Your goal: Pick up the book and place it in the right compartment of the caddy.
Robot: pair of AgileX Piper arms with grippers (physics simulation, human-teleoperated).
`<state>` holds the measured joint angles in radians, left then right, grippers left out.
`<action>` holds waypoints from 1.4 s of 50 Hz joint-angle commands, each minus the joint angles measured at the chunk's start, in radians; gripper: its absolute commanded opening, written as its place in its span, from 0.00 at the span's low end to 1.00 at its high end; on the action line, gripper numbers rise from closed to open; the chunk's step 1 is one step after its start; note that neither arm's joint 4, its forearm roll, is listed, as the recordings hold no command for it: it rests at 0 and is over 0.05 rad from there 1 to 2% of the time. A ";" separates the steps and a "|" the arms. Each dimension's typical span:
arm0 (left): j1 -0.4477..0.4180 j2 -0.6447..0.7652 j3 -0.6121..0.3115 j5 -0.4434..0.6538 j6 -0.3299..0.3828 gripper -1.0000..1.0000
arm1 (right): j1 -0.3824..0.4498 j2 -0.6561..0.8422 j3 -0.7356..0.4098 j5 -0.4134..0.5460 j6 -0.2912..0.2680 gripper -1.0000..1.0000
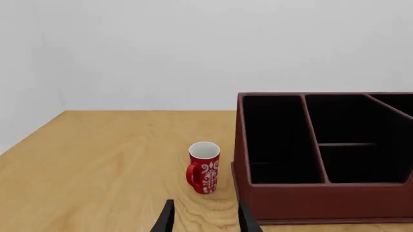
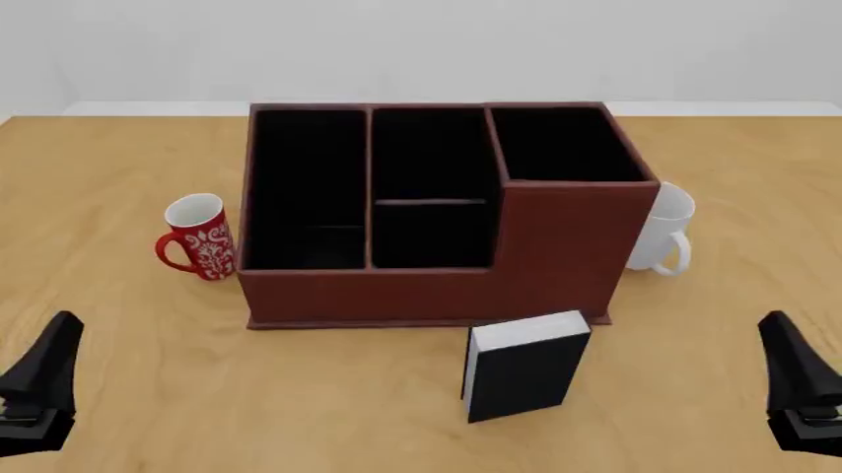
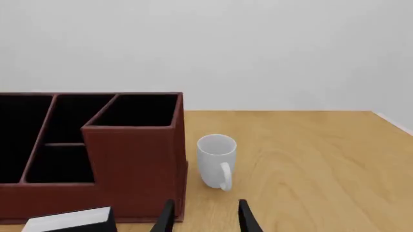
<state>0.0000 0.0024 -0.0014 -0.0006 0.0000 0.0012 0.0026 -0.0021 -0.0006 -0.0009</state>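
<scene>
Front view, the book [image 2: 526, 367] stands upright ahead-left of the empty, parted right gripper [image 2: 799, 394], and right wrist view shows it just short of the caddy [image 3: 129, 164], so squeezing its covers squarely looks wisest

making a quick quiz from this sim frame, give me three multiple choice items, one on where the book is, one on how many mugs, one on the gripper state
1. Where is the book?
A. inside the caddy
B. on the table in front of the caddy
C. in the right gripper

2. How many mugs are there?
A. one
B. two
C. three

3. What state are both grippers in?
A. open, holding nothing
B. shut on the book
C. shut on a mug

Key:
1 B, it stands upright before the caddy front wall.
2 B, a red mug left of the caddy, a white mug right of it.
3 A, the left gripper and right gripper show an empty gap between spread fingers.
</scene>
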 commanded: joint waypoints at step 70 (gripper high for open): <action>0.000 0.005 -0.003 -0.001 0.000 1.00 | 0.461 0.591 -0.496 0.233 -0.727 1.00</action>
<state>0.0000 0.0075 -0.0043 -0.0019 0.0000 0.3910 0.5198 -0.4268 0.1726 -0.6034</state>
